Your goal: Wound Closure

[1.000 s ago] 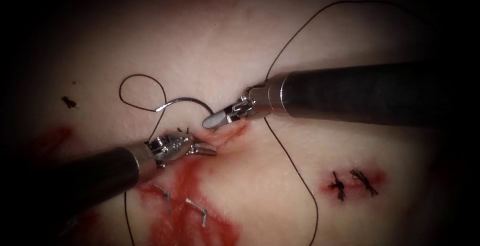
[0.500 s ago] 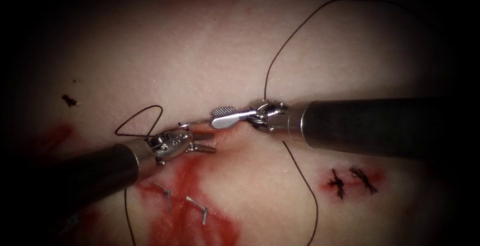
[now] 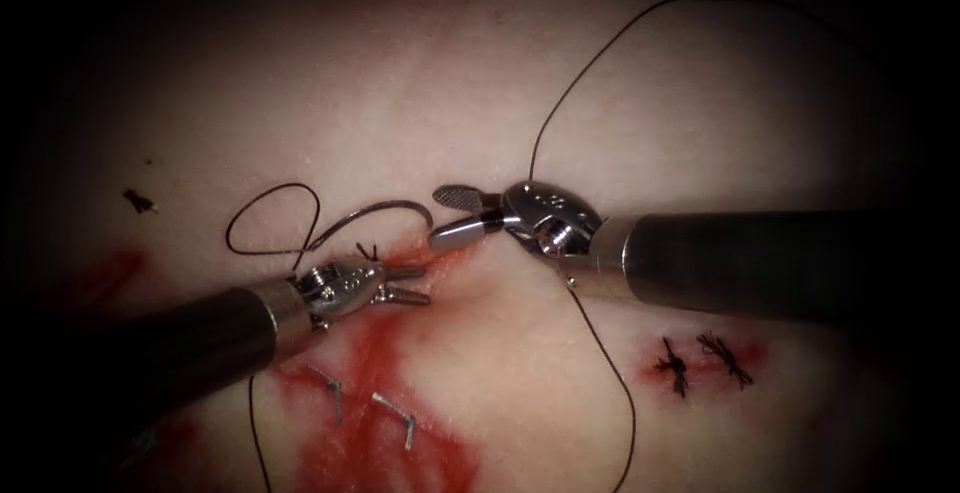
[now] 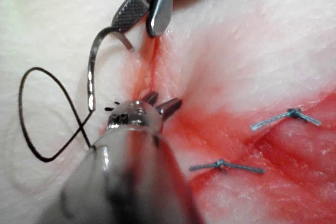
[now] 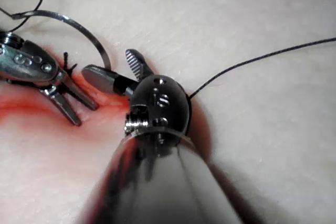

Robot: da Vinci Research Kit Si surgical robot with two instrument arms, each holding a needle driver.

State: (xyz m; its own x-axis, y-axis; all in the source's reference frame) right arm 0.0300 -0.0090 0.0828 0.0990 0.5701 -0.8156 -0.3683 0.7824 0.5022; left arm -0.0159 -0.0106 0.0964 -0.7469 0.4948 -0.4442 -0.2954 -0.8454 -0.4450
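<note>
The right gripper [image 3: 452,214] is gaping around the needle [image 3: 375,211] tip beside the cut [image 3: 440,258], seemingly ungripped; it could slip. The left gripper [image 3: 415,286] is gaping, empty.

The tissue [image 3: 420,83] is marked by a cut [image 3: 440,258] with red fluid [image 3: 375,423] spread below it. On it are laid the needle [image 3: 375,211], looped thread [image 3: 265,223], two grey-blue stitches and dark knots [image 3: 700,363]
</note>
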